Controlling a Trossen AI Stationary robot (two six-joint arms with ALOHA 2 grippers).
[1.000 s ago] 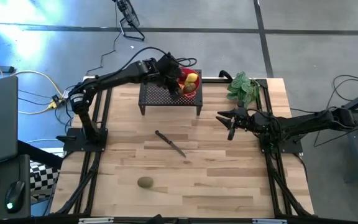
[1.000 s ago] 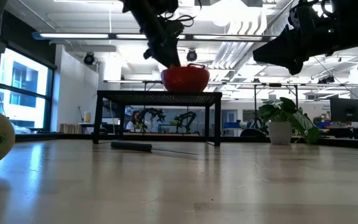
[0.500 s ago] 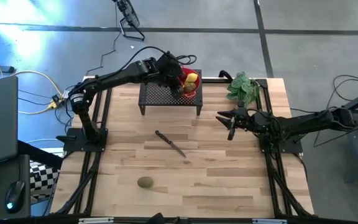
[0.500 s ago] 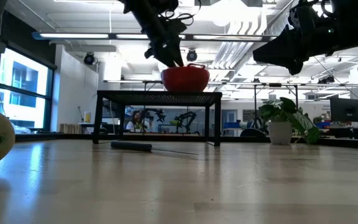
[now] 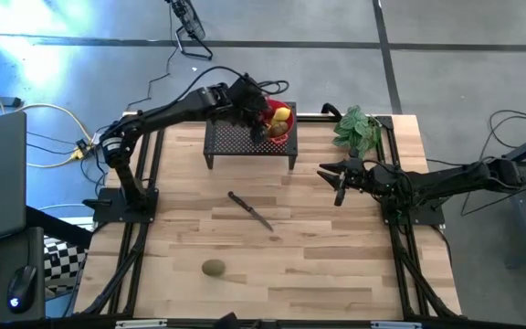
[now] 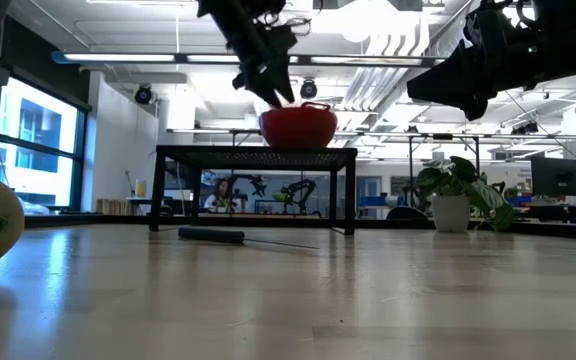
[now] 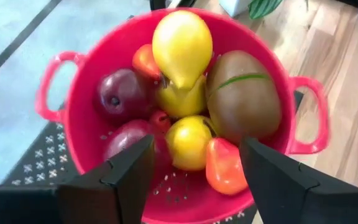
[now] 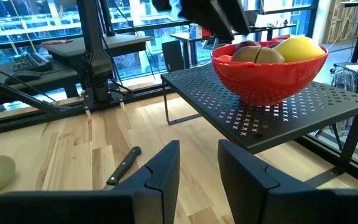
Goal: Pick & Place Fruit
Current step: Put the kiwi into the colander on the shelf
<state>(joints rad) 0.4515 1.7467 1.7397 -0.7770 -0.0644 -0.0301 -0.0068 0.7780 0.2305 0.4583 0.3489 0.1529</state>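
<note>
My left tool [image 7: 191,180] hangs just above the red colander [image 7: 79,106] with its fingers [image 7: 126,177] spread and nothing between them, over the fruit piled inside: yellow lemons [image 7: 181,42], dark red pieces [image 7: 120,94], a kiwi [image 7: 244,96] and small orange ones [image 7: 224,167]. The colander sits on the black perforated stand [image 5: 249,142] at the far side of the bench [image 5: 318,265], with a knife [image 5: 249,210] lying mid-bench and one more kiwi [image 5: 213,268] alone near the front edge. My right tool [image 5: 336,178] waits over the bench's right side, its fingers [image 8: 160,171] a little apart and empty

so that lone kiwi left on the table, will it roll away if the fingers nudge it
Probably: the kiwi is a smooth oval lying free on the flat wooden table, with nothing beside it. It would likely wobble unevenly rather than roll straight. It looks firm enough to grip.
</note>
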